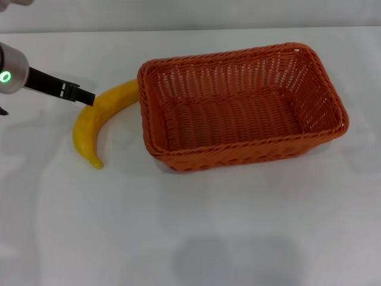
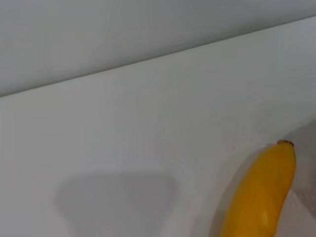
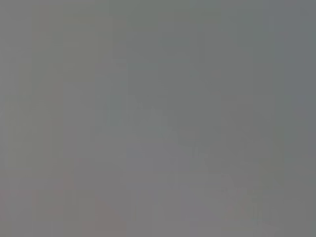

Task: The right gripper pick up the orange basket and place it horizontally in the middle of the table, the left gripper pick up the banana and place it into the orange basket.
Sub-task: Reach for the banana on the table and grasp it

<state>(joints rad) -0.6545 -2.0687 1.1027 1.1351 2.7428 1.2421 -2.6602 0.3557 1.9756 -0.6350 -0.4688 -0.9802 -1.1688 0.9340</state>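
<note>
The orange basket [image 1: 241, 154] lies lengthwise on the white table [image 1: 178, 232], a little right of the middle, and it holds nothing. The yellow banana [image 1: 95, 119] lies on the table just left of the basket, its upper end touching the basket's left rim. My left gripper [image 1: 84, 96] reaches in from the left, its black tip at the banana's upper part. The left wrist view shows one end of the banana [image 2: 261, 197] on the table. My right gripper is out of view, and its wrist view shows only plain grey.
The table's far edge [image 1: 190, 30] runs along the top of the head view, with a grey wall behind it. Bare white tabletop stretches in front of the basket and banana.
</note>
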